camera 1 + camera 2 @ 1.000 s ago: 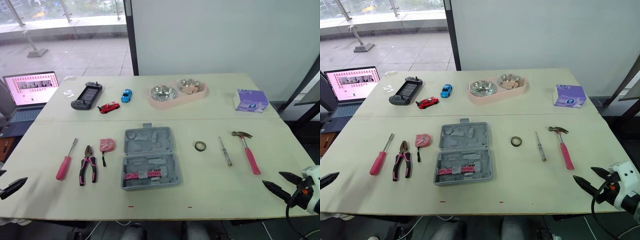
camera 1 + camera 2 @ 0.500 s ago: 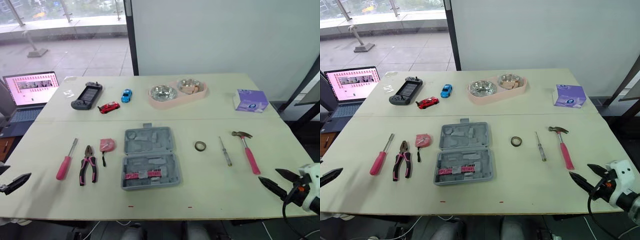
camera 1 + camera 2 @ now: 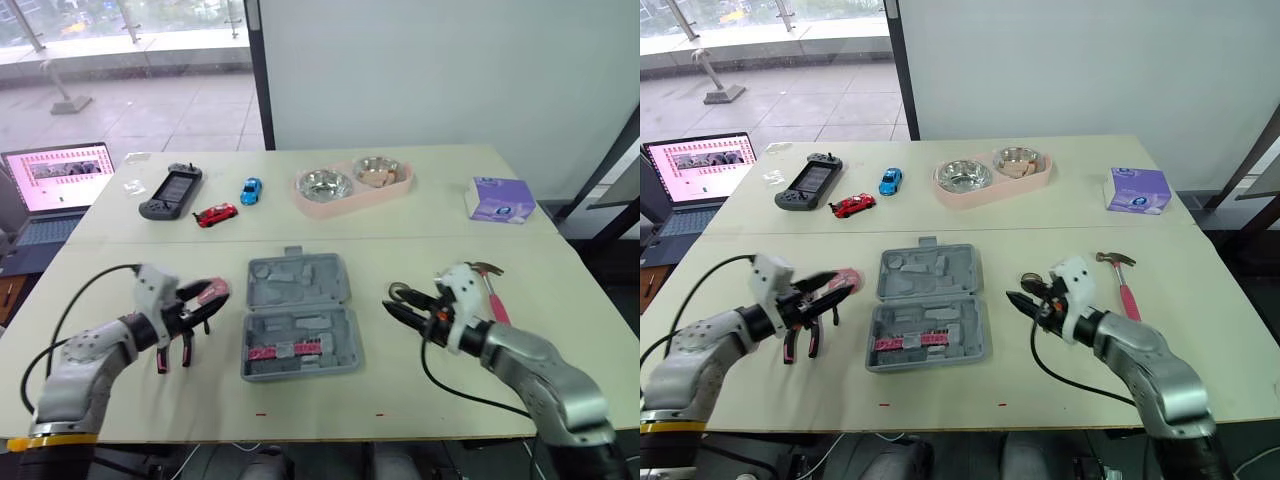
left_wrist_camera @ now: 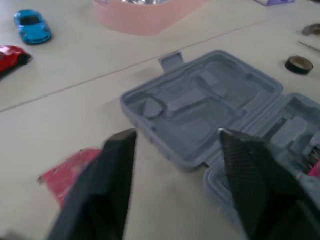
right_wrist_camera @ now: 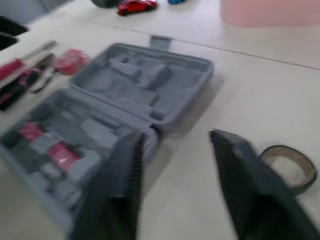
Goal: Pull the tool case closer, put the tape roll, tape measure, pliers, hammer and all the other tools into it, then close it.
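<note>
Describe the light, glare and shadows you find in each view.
Left eye view: daylight comes through the window beyond the table's far left, the steel bowls carry bright glints, the laptop screen glows. Right wrist view: the tool case throws a soft shadow onto the table on the tape roll side. Left wrist view: a faint shadow lies between case and tape measure.

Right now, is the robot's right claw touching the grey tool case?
Apart. The right eye view shows bare table between the right gripper and the tool case.
</note>
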Tool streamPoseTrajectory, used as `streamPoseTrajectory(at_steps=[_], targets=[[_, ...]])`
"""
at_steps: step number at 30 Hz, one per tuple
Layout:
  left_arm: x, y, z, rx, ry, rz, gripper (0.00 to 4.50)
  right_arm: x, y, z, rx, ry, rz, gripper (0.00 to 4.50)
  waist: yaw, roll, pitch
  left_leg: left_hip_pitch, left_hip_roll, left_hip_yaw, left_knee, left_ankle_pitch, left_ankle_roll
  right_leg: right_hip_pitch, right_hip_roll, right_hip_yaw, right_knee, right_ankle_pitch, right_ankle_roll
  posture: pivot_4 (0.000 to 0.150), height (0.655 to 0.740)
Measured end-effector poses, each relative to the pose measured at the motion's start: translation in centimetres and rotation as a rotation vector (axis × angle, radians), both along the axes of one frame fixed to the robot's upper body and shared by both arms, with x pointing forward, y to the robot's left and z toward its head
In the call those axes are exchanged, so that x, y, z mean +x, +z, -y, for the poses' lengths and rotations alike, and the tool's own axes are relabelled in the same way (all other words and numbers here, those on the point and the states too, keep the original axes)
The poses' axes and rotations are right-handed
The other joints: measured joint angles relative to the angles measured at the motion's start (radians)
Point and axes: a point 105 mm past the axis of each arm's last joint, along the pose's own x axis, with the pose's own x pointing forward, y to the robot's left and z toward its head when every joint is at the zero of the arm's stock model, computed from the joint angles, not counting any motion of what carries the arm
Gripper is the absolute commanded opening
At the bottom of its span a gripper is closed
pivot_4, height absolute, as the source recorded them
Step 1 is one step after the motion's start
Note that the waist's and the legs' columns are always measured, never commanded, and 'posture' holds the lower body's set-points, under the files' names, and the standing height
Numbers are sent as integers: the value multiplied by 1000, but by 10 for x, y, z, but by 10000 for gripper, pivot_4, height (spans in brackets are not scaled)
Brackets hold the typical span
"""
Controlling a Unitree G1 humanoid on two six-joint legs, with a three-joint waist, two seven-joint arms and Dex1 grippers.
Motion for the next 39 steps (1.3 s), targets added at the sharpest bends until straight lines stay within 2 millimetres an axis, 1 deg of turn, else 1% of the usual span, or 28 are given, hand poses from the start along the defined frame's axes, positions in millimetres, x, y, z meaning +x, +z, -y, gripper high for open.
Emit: streamPoseTrajectory(at_steps=[1, 2, 4, 7, 9, 11, 14, 17, 19, 22, 25, 28, 31, 34, 36, 39], targets=[[-1, -11, 4, 19, -20, -37, 5916, 4, -4, -4, -33, 12, -9, 1368, 1, 0, 0, 0, 0, 0, 0, 0, 0, 0, 0, 0, 0, 0, 0, 1500, 7360], [-2, -19, 6, 33, -30, -64, 395, 7, -7, -7, -63, 21, -16, 0, 2, 0, 0, -1, 0, 0, 0, 0, 0, -1, 0, 0, 0, 0, 0, 1500, 7360], [-1, -27, 4, 50, -24, -92, 395, 12, -16, -9, -152, 49, -32, 0, 2, 0, 0, -1, 0, 0, 0, 0, 0, -1, 0, 0, 0, 0, 0, 1500, 7360], [6, -25, -3, 96, -23, -90, 395, 19, -25, -12, -249, 88, -42, 0, 3, -1, 0, -1, 0, -1, 0, 0, 0, -1, 1, 0, 0, 0, 0, 1500, 7360], [11, -29, -6, 136, -25, -98, 395, 27, -30, -16, -308, 117, -41, 0, 2, -1, 0, -1, 0, 0, 0, 0, 0, 0, 1, 0, 0, 0, 0, 1500, 7360], [16, -38, -8, 171, -20, -123, 395, 34, -35, -20, -366, 143, -39, 0, 0, -1, 0, -1, 0, -1, 0, 0, 0, -1, 1, 0, 1, 0, 0, 1500, 7360], [20, -52, -1, 191, -39, -157, 395, 40, -44, -29, -431, 186, -39, 0, -1, -1, 0, -2, 0, -1, 0, 1, -1, -2, 1, 0, 1, 0, 0, 1500, 7360], [28, -56, 7, 227, -69, -155, 395, 45, -57, -33, -486, 204, -54, 0, 1, -1, 0, -2, 0, -1, 0, 2, -4, -3, 1, 0, 1, 0, 0, 1500, 7360], [32, -56, 12, 244, -86, -148, 395, 51, -57, -38, -505, 220, -35, 0, 1, -1, 0, -1, 0, -1, 1, 2, -3, -2, 1, 0, 2, 1, 0, 1500, 7360], [35, -57, 26, 247, -123, -144, 395, 56, -57, -51, -514, 254, -13, 0, 1, 0, 0, -1, 0, -1, 1, 2, -2, -2, 1, 0, 2, 1, 0, 1500, 7360], [35, -58, 30, 262, -142, -142, 395, 63, -56, -53, -540, 267, 10, 0, 0, 0, -1, 0, 0, -1, 1, 2, -2, -1, 1, 0, 2, 2, 0, 1500, 7360], [35, -58, 31, 268, -150, -142, 395, 62, -56, -54, -568, 310, 11, 0, 0, 0, -1, 0, 0, -1, 1, 2, -2, -1, 1, 0, 3, 2, 0, 1500, 7360], [35, -58, 32, 271, -158, -141, 395, 55, -55, -52, -606, 354, 4, 0, 2, 1, -2, 0, 0, -1, 1, 2, -2, -1, 1, 0, 2, 2, 0, 1500, 7360], [31, -59, 35, 270, -177, -143, 395, 42, -56, -50, -612, 382, -26, 0, 2, 1, -2, -1, -1, -1, 1, 2, -2, -1, 1, 0, 2, 1, 0, 1500, 7360], [24, -61, 38, 274, -205, -145, 395, 30, -57, -46, -617, 387, -49, 0, 1, 2, -3, -1, -1, -1, 1, 1, -2, -1, 1, 0, 1, 1, 0, 1500, 7360], [6, -65, 46, 276, -255, -148, 395, 13, -59, -39, -621, 375, -80, 0, 3, 3, -4, -1, -1, -1, 0, 0, 0, -1, 0, 1, 0, 1, 1, 1500, 7360]])
